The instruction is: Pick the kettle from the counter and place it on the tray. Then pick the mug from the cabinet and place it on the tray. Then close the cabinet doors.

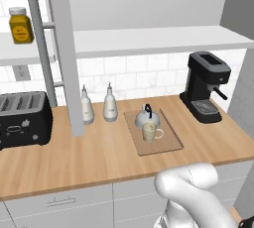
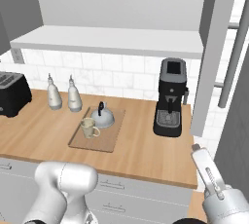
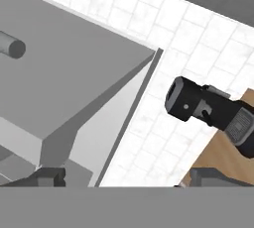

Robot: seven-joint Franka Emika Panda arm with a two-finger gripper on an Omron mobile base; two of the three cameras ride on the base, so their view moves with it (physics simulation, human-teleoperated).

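Jaws of the gripper (image 3: 121,177) stand wide and hold nothing, tips cut off low. Kettle (image 1: 147,117) and mug (image 1: 151,132) sit touching on the tray (image 1: 168,140), mid-counter (image 1: 99,152). Cabinet doors (image 1: 64,53) are open.

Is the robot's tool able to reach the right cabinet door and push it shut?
Probably yes. The tool is open and empty, with the right door looming just ahead of it. Nothing sits between them. The kettle and mug are already on the tray, well clear.

kettle (image 1: 147,117) behind mug (image 1: 151,132), both on tray (image 1: 171,141)
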